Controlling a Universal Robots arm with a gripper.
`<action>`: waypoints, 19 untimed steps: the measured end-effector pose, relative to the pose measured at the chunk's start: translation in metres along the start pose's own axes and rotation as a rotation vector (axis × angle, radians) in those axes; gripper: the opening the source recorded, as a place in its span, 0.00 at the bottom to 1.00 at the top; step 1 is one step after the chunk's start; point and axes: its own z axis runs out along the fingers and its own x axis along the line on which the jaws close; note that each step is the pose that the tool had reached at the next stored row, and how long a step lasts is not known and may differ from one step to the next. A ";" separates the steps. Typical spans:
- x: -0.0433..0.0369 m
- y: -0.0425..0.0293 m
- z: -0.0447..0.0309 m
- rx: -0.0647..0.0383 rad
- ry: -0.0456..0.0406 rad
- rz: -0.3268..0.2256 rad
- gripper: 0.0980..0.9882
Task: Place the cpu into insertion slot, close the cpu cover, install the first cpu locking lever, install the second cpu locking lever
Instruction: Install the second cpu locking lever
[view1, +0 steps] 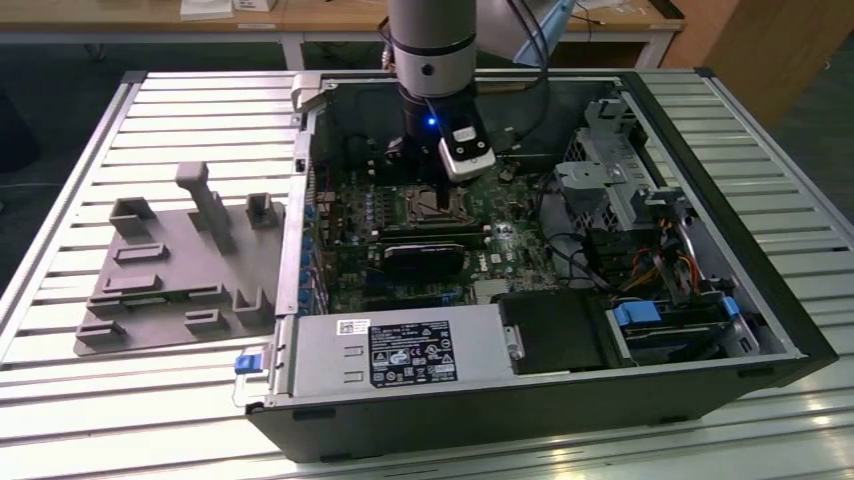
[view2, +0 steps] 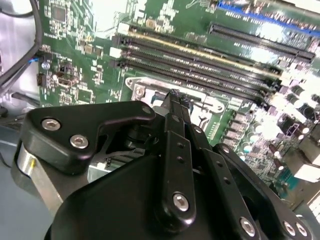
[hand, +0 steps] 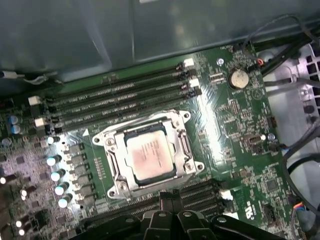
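Two steps look done, the cpu (hand: 150, 157) being seated under the lowered cpu cover (hand: 187, 145); the claw (hand: 171, 199) is held just beside the socket with its fingertips pressed together on nothing, so the locking levers are judged to be the step in hand.

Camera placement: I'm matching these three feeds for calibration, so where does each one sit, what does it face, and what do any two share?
Exterior view: off the arm, raised, looking down into the open computer case; the arm and gripper hang over the motherboard.
First wrist view: on the arm, facing down at the cpu seated in its socket under the cpu cover; the gripper's black links show.
Second wrist view: on the arm, looking along the gripper towards the memory slots.
Both wrist views share the socket, memory slots and gripper.
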 end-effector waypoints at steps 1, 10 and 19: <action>-0.0005 -0.0016 0.0000 0.000 0.0000 0.000 0.00; 0.0011 -0.0103 0.0051 -0.008 0.0025 -0.030 0.00; 0.0102 -0.0156 0.0118 -0.011 0.0043 -0.049 0.00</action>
